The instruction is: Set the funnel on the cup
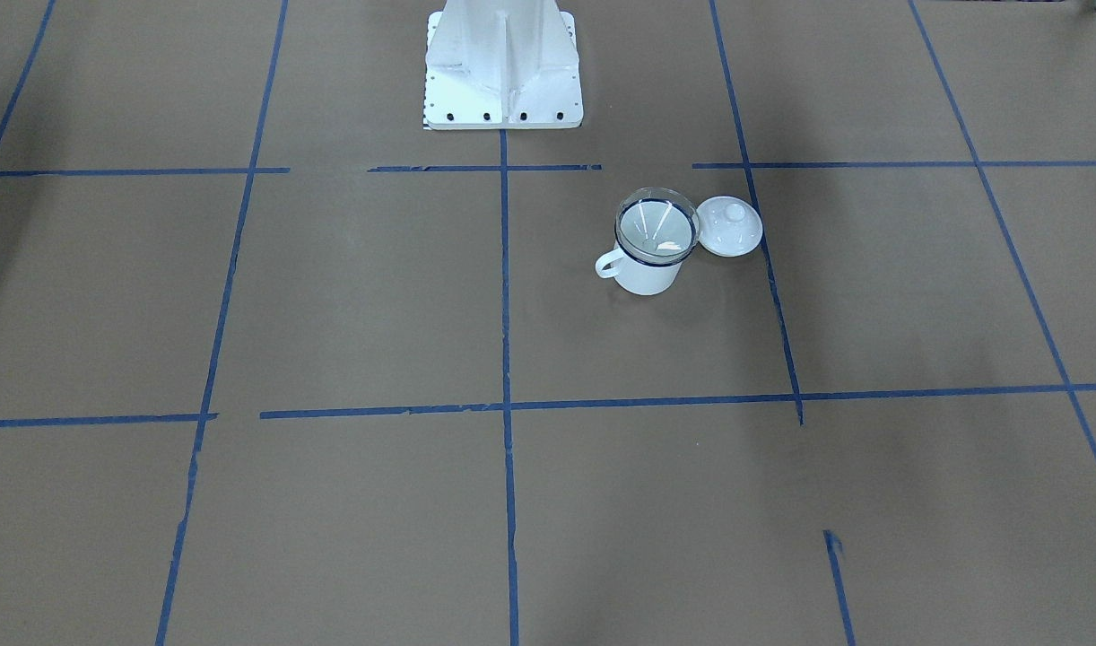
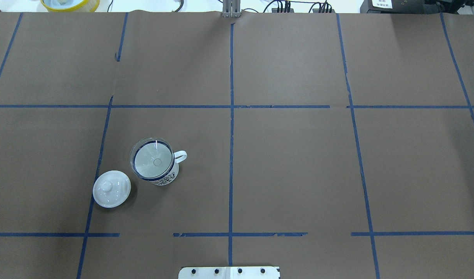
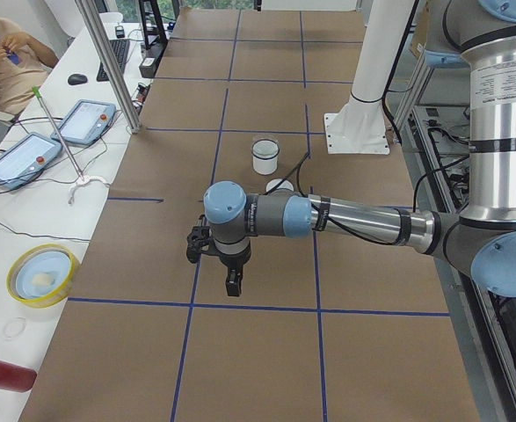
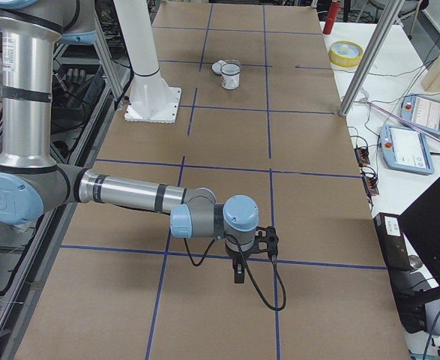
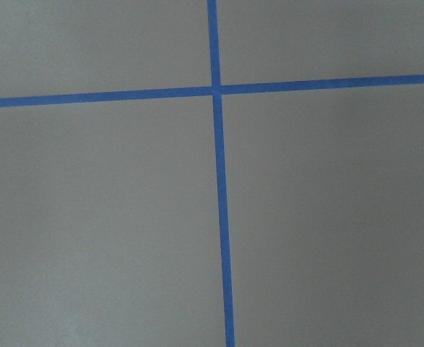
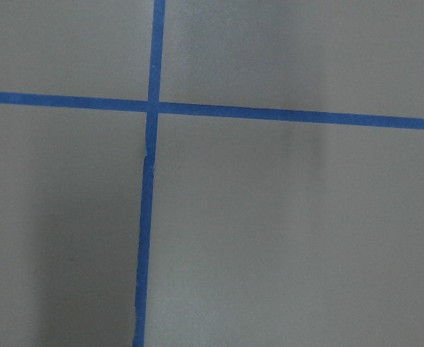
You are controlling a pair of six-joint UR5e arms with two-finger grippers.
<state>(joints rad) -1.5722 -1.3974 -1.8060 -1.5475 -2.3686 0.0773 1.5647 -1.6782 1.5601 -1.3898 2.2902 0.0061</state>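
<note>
Presently the funnel (image 2: 152,159) sits in the cup (image 2: 165,177), near the lid (image 2: 111,189). The left gripper (image 3: 231,283) and right gripper (image 4: 239,271) hang well apart from it; whether either is open or closed cannot be told. Level seating should be confirmed.

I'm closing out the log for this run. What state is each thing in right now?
funnel: upright, seated in the mouth of the cup.
cup: upright on the table, uncovered, holding the funnel.
lid: off the cup, lying knob up beside it.
left gripper: above bare table, away from the cup; open or shut, cannot tell.
right gripper: likewise; cannot tell.
</note>
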